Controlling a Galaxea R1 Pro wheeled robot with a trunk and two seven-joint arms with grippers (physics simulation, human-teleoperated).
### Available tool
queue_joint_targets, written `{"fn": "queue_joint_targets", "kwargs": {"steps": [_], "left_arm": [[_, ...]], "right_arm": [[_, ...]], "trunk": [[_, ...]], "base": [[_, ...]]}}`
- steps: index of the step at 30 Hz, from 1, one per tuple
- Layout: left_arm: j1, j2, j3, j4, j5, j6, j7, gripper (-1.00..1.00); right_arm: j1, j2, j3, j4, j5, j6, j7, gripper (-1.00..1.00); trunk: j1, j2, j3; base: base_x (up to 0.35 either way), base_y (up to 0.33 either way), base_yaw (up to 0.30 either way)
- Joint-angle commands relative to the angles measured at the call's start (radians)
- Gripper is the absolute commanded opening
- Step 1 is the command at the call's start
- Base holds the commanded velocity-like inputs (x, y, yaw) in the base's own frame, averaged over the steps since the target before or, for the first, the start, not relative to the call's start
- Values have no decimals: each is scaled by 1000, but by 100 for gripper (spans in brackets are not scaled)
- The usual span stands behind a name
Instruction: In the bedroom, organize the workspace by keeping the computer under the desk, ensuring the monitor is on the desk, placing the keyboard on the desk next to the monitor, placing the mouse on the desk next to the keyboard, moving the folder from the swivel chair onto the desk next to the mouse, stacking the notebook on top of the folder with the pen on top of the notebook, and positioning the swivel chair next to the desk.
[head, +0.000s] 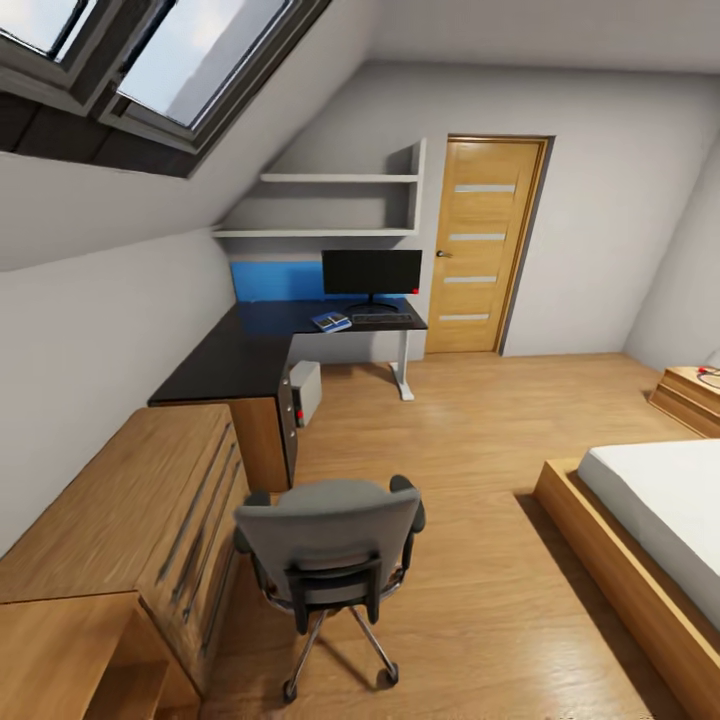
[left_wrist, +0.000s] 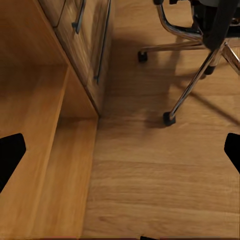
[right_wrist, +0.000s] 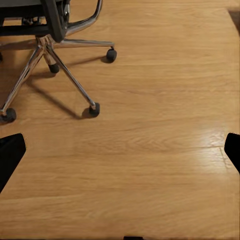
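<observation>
I see a panelled light-wood door (head: 486, 245) on the far wall. White wall shelves (head: 340, 205) just beside it, sloped skylight windows (head: 150, 60) well off that side. A low wooden-framed bed with white mattress (head: 650, 540) and a light-wood drawer chest (head: 130, 500) lie nearer me, flanking the wood plank floor (head: 450, 480).

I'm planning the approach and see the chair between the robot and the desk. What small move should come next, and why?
Probably roll forward a little toward the chair. Its back faces the robot, hiding the seat, so whether the folder lies there cannot be told. The desk, with monitor and keyboard on it, is farther off. Both tools, left and right, are open over bare floor.
</observation>
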Motion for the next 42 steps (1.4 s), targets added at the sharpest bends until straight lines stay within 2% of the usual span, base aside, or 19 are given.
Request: {"fn": "queue_joint_targets", "kwargs": {"steps": [1,26,29,31,33,37,42], "left_arm": [[-1,0,-9,0,4,-1,6,100],[-1,0,-7,-1,5,-5,7,100],[-1,0,-1,-3,7,-10,11,100],[-1,0,15,-4,8,-12,12,100],[-1,-5,26,-4,8,-12,14,100],[-1,-32,34,-4,8,-12,16,100],[-1,-45,36,-4,8,-6,16,100]], "right_arm": [[-1,1,8,2,2,-2,-10,100],[-1,1,9,3,3,-5,-10,100],[-1,1,7,2,2,-5,-10,100],[-1,1,7,3,2,-5,-9,100],[-1,0,7,3,2,-5,-8,100],[-1,-3,7,3,2,-5,-7,100],[-1,-5,7,3,2,-5,-7,100]], "trunk": [[0,-2,-2],[0,-2,-2],[0,-2,-2],[0,-2,-2],[0,-2,-2],[0,-2,-2],[8,-16,-9]], "base": [[-191,163,0],[-64,53,0],[-3,2,0],[-1,0,0],[0,0,0],[0,0,0],[0,0,0]]}}
